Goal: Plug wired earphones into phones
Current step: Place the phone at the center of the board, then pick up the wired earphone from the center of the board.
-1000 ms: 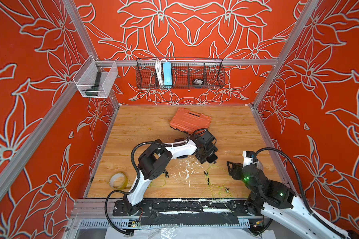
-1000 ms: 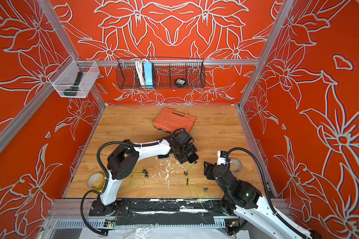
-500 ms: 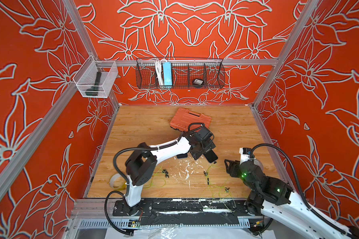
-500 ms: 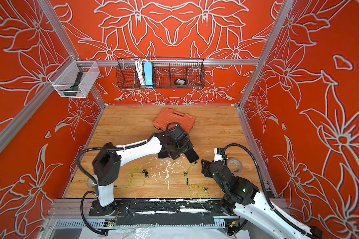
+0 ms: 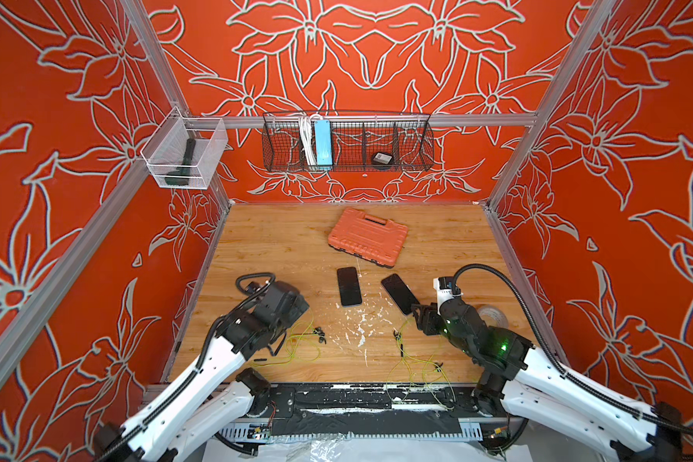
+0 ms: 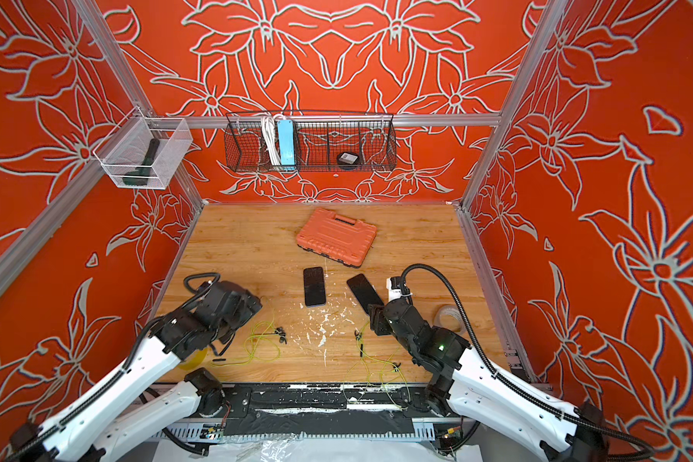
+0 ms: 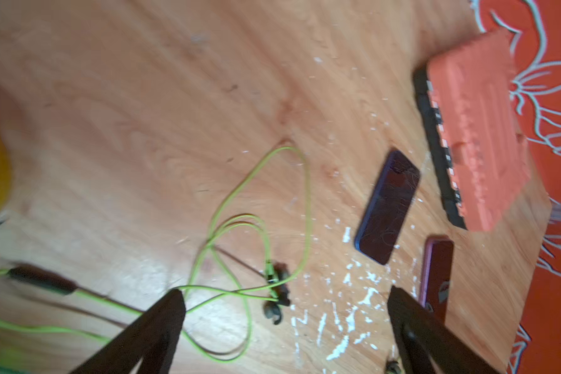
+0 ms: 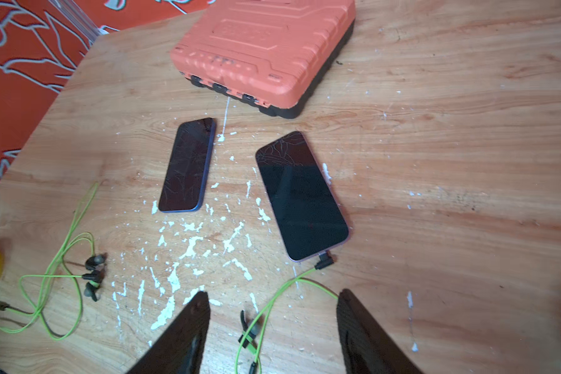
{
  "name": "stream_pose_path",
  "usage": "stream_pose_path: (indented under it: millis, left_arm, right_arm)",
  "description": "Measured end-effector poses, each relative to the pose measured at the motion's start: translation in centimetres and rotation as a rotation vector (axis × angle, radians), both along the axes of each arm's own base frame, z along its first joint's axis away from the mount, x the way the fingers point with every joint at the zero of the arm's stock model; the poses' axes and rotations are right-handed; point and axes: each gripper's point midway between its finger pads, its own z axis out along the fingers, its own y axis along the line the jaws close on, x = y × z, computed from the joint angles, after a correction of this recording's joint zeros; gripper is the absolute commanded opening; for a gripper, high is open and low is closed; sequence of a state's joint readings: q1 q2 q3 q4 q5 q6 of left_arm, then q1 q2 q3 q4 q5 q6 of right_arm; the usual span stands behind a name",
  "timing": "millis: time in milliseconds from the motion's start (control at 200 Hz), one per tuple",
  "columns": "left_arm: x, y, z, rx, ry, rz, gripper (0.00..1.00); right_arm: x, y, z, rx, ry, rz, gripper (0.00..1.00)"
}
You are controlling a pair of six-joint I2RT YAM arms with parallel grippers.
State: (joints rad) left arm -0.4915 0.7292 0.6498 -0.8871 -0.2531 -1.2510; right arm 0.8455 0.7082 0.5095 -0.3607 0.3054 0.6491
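Earphones plug seems seated in right phone; second set loose near left phone. Left gripper, right gripper spread, empty; right could snag cable, yank plug.

High top views look down; low wrist views share the tabletop.

Left phone flat, unplugged; right phone angled, yellow-green earphones plugged in; second earphones loose nearby
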Motion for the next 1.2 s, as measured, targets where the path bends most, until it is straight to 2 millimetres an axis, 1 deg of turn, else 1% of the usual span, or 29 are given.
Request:
stream_pose_path:
  millis: [85,170,270,355,440,570,661,746,846,881,901,926,986,1036,1146,1196]
  left_arm:
    - [-2.0,1.0,-3.0,-0.012,0.089,0.053,0.98]
    - [-3.5,1.7,-5.5,-0.025,0.180,0.105,0.98]
    - [-4.8,2.6,-7.6,-0.048,0.271,0.180,0.98]
    - [-5.5,3.2,-8.7,-0.062,0.335,0.239,0.98]
    - [-5.8,3.6,-9.2,-0.066,0.371,0.283,0.97]
    - [-6.2,3.8,-9.8,-0.084,0.392,0.321,0.92]
    - [-6.2,4.2,-9.6,-0.088,0.387,0.346,0.90]
    - [-5.7,4.7,-8.5,-0.073,0.363,0.366,0.91]
    - [-4.4,5.4,-6.0,-0.048,0.303,0.385,0.90]
    - [-4.1,5.5,-5.5,-0.045,0.289,0.388,0.90]
    - [-4.0,5.5,-5.4,-0.047,0.286,0.388,0.89]
    - [-3.9,5.4,-5.4,-0.049,0.286,0.389,0.85]
    - [-4.3,5.2,-5.9,-0.056,0.312,0.386,0.78]
    - [-5.0,5.0,-6.8,-0.068,0.350,0.396,0.74]
    - [-7.0,4.8,-9.0,-0.073,0.439,0.406,0.72]
    - [-7.2,4.7,-9.4,-0.083,0.441,0.414,0.71]
  right_arm:
    - [0.2,0.5,0.1,0.005,-0.007,0.018,0.64]
    - [0.2,0.7,0.0,-0.001,-0.009,0.030,0.64]
    - [0.2,0.7,0.0,-0.018,-0.016,0.041,0.64]
    - [0.2,0.7,0.1,-0.029,-0.025,0.050,0.63]
    - [0.1,0.5,0.0,-0.035,-0.033,0.056,0.63]
    - [0.0,0.4,-0.3,-0.047,-0.039,0.064,0.62]
    - [0.0,0.2,-0.5,-0.054,-0.039,0.063,0.62]
    - [0.0,0.2,-0.7,-0.059,-0.036,0.065,0.62]
    - [0.0,0.2,-0.6,-0.061,-0.040,0.068,0.61]
    - [0.0,0.2,-0.5,-0.060,-0.042,0.067,0.61]
    - [0.0,0.2,-0.5,-0.059,-0.043,0.068,0.61]
    - [0.0,0.1,-0.5,-0.059,-0.044,0.068,0.61]
    - [0.0,0.1,-0.5,-0.058,-0.047,0.069,0.61]
    - [0.0,0.0,-0.5,-0.057,-0.049,0.067,0.61]
    - [-0.1,-0.1,-0.6,-0.057,-0.051,0.068,0.61]
    - [-0.1,-0.1,-0.6,-0.057,-0.051,0.069,0.61]
